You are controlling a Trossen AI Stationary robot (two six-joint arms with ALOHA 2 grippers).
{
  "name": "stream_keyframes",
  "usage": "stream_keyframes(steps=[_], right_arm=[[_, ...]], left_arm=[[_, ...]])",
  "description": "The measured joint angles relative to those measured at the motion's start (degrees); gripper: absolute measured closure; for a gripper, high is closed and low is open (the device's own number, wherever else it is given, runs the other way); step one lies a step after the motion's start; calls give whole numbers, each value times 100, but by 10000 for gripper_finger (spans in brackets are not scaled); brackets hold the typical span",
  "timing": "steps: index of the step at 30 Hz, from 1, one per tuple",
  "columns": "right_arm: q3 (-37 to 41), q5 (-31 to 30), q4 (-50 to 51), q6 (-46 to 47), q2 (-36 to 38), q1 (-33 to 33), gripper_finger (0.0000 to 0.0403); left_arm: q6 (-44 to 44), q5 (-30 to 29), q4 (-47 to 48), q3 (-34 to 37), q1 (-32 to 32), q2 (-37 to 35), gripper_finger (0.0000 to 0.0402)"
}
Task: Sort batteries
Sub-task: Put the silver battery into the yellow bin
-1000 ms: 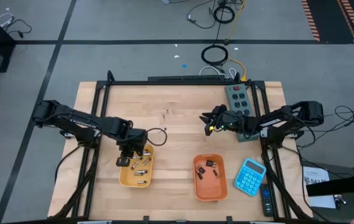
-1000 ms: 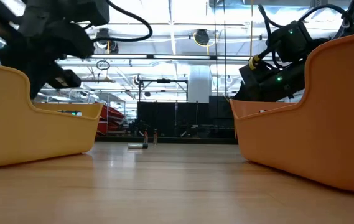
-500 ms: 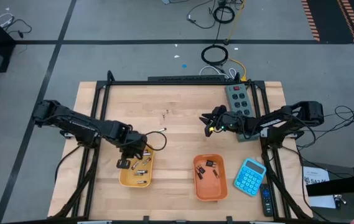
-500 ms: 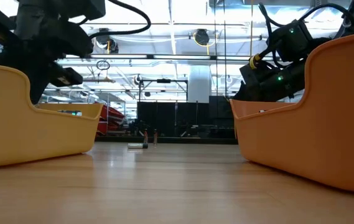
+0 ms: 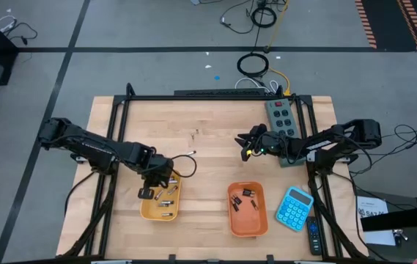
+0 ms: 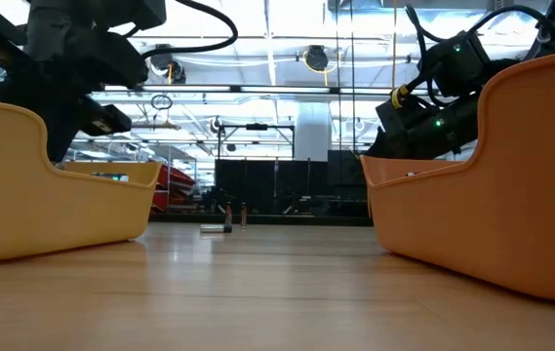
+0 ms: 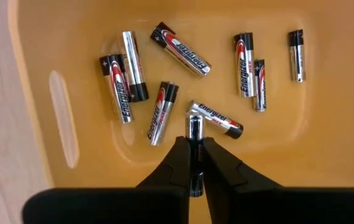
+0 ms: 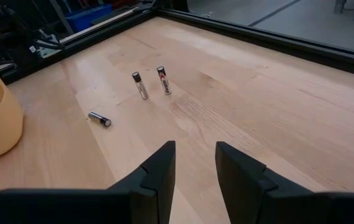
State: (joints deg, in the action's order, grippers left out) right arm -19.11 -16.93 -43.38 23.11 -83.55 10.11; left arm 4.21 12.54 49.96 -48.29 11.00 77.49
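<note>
My left gripper (image 7: 193, 142) hangs over the yellow tray (image 7: 71, 124), shut on one silvery-grey battery (image 7: 193, 127). Several more batteries (image 7: 180, 50) lie flat on that tray's floor. In the high view the left gripper (image 5: 149, 189) is at the yellow tray's (image 5: 165, 213) left rim. My right gripper (image 8: 195, 158) stands open above bare table, right of centre (image 5: 243, 144), holding nothing. Ahead of it two loose batteries (image 8: 140, 86) stand on end and one lies on the wood. The orange tray (image 5: 259, 220) holds a few dark batteries (image 5: 246, 196). My left gripper pinches the battery's body (image 7: 193, 155) between its two fingers, which come from above and point steeply down. The battery lies along the fingers, and its silver end (image 7: 193, 121) sticks out past the tips toward the tray floor. Whether that end touches the floor, I cannot tell.
A blue calculator (image 5: 294, 207) lies right of the orange tray. A grey switch box (image 5: 281, 117) sits at the far right of the table. A black frame (image 5: 193, 95) runs around the tabletop. Bare wood lies between the two trays (image 6: 257, 283).
My left gripper has barely moved and stays over the yellow tray.
</note>
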Motion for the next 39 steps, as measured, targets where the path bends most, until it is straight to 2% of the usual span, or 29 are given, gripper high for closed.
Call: stream_keyframes(steps=[7, 18, 22, 26, 31, 35, 39], right_arm=[[0, 2, 0, 7, 0, 0, 298], [0, 4, -2, 21, 0, 0, 298], [0, -3, -2, 23, 0, -36, 298], [0, -368, -4, 44, 0, -189, 298], [0, -420, -4, 38, 0, -370, 298], [0, -579, 24, -47, 0, -514, 298], [0, -698, 42, -130, -2, -586, 298]], left_arm=[[253, -341, -18, -2, -2, 0, 346], [284, -213, -160, -6, -4, 2, 325], [181, -14, -130, -311, -4, 3, 325], [-220, -20, -179, -837, -4, -31, 324], [-1143, -924, -319, -966, 0, 3, 324], [-1376, -2184, -749, -967, -102, 191, 325], [-1373, -2453, -991, -966, -565, 279, 325]])
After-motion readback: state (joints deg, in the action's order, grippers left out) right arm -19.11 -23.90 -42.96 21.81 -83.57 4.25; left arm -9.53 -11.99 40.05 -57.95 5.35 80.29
